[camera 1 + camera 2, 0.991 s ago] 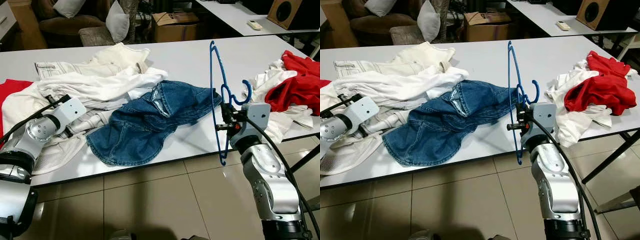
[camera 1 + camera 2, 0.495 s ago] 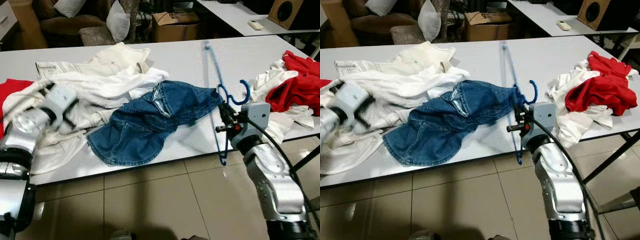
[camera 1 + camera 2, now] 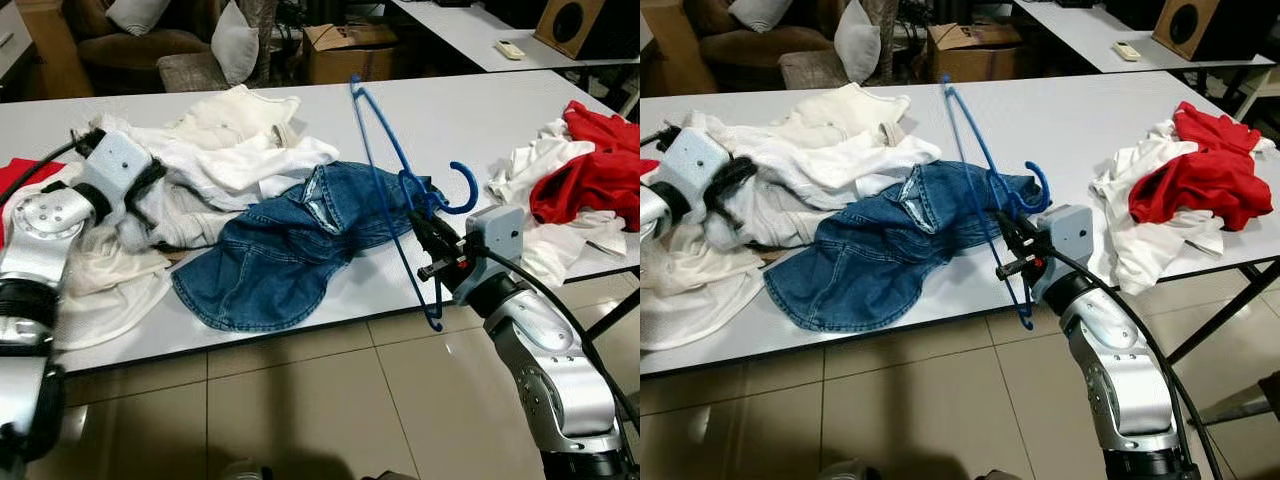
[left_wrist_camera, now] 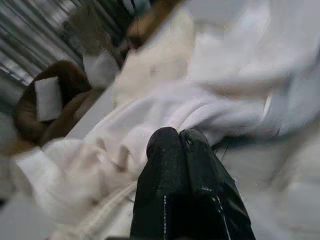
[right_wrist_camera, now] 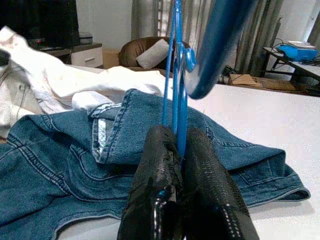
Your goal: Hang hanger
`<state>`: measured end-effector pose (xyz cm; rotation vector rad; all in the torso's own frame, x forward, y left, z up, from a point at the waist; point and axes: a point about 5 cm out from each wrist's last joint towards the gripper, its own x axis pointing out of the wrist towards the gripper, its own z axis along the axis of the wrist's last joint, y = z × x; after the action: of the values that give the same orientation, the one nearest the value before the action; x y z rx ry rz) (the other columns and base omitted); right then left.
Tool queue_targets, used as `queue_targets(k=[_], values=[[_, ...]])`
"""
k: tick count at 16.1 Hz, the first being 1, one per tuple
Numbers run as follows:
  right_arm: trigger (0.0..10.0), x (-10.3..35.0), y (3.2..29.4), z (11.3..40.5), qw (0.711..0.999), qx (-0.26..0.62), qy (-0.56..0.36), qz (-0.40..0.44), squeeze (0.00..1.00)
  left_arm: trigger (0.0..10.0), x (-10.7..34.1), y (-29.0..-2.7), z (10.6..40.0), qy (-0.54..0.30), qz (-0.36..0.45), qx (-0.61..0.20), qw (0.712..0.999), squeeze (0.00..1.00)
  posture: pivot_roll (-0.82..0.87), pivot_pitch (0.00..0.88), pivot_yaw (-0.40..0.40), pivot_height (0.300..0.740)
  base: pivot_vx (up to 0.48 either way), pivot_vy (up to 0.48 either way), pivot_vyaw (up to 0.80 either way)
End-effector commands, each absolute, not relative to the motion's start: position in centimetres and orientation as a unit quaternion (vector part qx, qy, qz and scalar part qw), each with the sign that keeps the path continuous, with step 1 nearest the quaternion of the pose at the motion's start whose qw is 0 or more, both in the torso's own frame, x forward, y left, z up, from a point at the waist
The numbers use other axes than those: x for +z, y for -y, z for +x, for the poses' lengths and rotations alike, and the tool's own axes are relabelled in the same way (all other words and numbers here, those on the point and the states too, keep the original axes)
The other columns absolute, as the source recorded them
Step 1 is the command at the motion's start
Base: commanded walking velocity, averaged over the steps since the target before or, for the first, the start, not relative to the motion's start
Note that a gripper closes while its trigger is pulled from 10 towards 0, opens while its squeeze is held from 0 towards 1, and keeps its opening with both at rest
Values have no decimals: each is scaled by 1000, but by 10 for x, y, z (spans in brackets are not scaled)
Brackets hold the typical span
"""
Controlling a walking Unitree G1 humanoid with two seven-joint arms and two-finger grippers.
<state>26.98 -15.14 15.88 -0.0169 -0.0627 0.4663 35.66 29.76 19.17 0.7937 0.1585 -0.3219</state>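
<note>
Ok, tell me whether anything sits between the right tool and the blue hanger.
Nothing does. The right tool is already shut on the blue hanger, its fingers pinching the wire just below the hook. The hanger tilts over the denim garment on the table. No rail or rod to hang it on can be seen.

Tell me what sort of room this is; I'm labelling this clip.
Probably a living room or workroom used for sorting laundry: clothes heaped on a white table, an armchair with cushions behind, a cardboard box on the floor.
</note>
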Motion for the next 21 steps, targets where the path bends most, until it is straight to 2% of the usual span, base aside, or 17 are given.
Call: queue_targets(k=[1, 2, 3, 4, 5, 6, 9, 14, 15, 16, 17, 18, 20, 21], values=[[10000, 163, 152, 269, 971, 235, 39, -11, 0, 4392, 182, -302, 353, -105, 433, -154, 882, 0, -84, 0, -3, 740, 0, 0, 0], [10000, 162, 151, 269, 971, 235, 37, -12, 0, 9882, 176, -306, 351, -123, 457, -142, 870, 0, -84, 0, -4, 740, 0, 0, 0], [10000, 161, 151, 270, 972, 234, 35, -13, 0, 10000, 172, -311, 350, -132, 463, -120, 868, 0, -82, 0, -5, 740, 0, 0, 0], [10000, 160, 149, 271, 972, 232, 33, -12, 0, 10000, 166, -312, 348, -142, 450, -120, 873, 600, -82, 0, -5, 740, 0, 0, 0], [10000, 160, 148, 271, 972, 231, 33, -12, 0, 10000, 166, -313, 348, -142, 454, -120, 872, 600, -82, 0, -5, 740, 0, 0, 0], [10000, 160, 148, 271, 973, 226, 33, -12, 0, 10000, 164, -314, 348, -147, 462, -114, 867, 1000, -87, 0, 4, 740, 0, 0, 0], [10000, 159, 149, 269, 976, 215, 33, -5, 0, 10000, 167, -307, 351, -130, 450, -127, 874, 1000, -88, 0, 19, 740, 0, 0, 0], [10000, 158, 147, 268, 977, 212, 32, 0, 0, 10000, 170, -305, 354, -125, 484, -124, 857, 1000, -81, 0, 25, 740, 0, 0, 0], [10000, 158, 146, 268, 977, 212, 33, 1, 0, 10000, 170, -301, 356, -123, 478, -125, 861, 969, -81, 0, 26, 740, 0, 0, 0], [10000, 158, 146, 268, 977, 211, 33, 2, 0, 10000, 170, -295, 359, -117, 447, -129, 878, 314, -81, 0, 27, 740, 0, 0, 0], [10000, 158, 146, 269, 977, 211, 33, 2, 0, 10000, 170, -292, 361, -114, 430, -133, 886, 4, -81, 0, 27, 740, 0, 0, 0], [10000, 158, 145, 269, 977, 211, 33, 2, 0, 10000, 170, -286, 364, -111, 406, -137, 897, 0, -83, 0, 28, 740, 0, 0, 0], [10000, 158, 145, 269, 977, 211, 34, 2, 0, 10000, 168, -281, 367, -119, 393, -138, 901, 0, -87, 0, 31, 740, 0, 0, 0], [10000, 158, 146, 269, 977, 211, 34, 2, 0, 8431, 166, -281, 369, -129, 397, -131, 899, 0, -87, 0, 31, 740, 0, 0, 0]])
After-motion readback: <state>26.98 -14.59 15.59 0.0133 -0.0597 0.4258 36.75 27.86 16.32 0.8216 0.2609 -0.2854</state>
